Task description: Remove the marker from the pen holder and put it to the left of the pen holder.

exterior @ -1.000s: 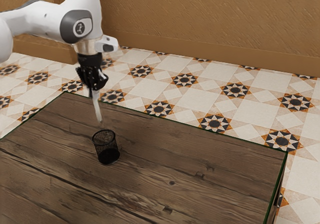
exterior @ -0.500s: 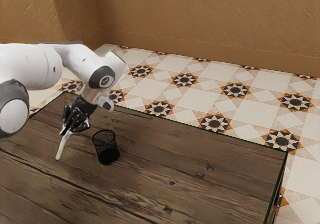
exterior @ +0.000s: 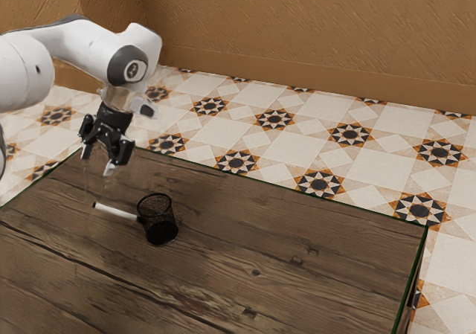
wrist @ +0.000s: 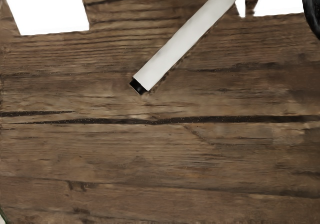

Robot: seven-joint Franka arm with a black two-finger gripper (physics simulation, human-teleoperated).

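My tool (exterior: 99, 163), released with its fingers spread apart and empty, hangs above one marker (exterior: 115, 211), which lies on the one table (exterior: 260, 274) beside the one pen holder (exterior: 158, 226), toward the exterior view's left. The step in hand appears to be letting go after placement; next I should withdraw upward, avoiding the marker.

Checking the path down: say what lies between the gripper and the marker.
Only air lies between the gripper and the marker, as the exterior view shows.

Homelike room: star-patterned floor tiles (exterior: 276, 119), ochre walls (exterior: 320, 29)
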